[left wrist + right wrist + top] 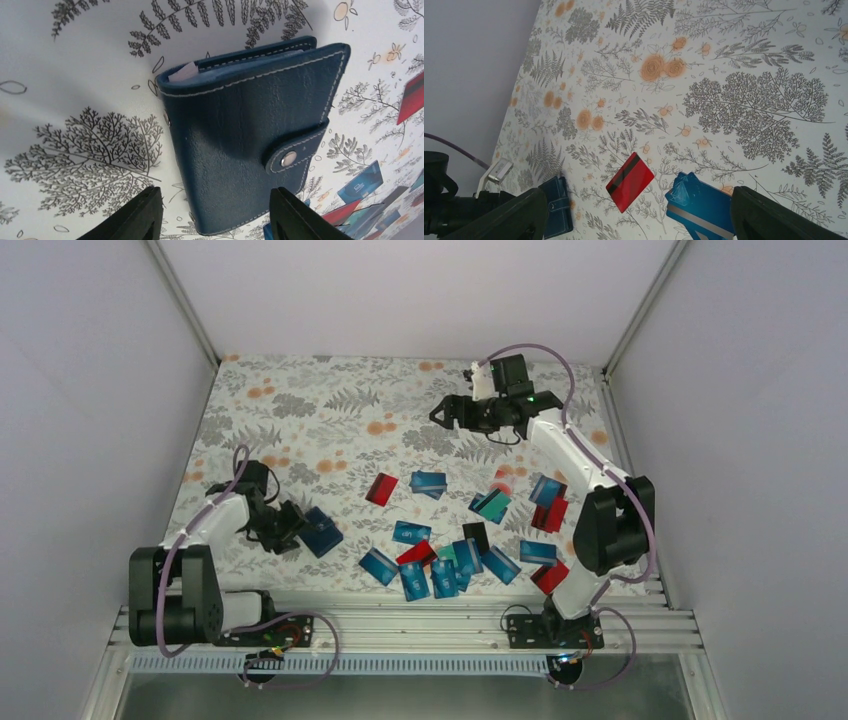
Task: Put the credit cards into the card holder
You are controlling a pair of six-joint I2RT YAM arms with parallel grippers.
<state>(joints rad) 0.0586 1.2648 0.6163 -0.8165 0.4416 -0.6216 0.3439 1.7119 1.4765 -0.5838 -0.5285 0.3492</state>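
on my feed both arms wore white link shells between chunky black joint housings. the left arm and the right arm each carried a looping mauve cable. a small green light glowed on the right wrist. the fingers were matte black wedges.

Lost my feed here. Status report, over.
Left fingers astride card holder, gap showing, not clamped. Right fingers open, empty, over far table. Credit cards loose mid-table. Nothing blocking holder.
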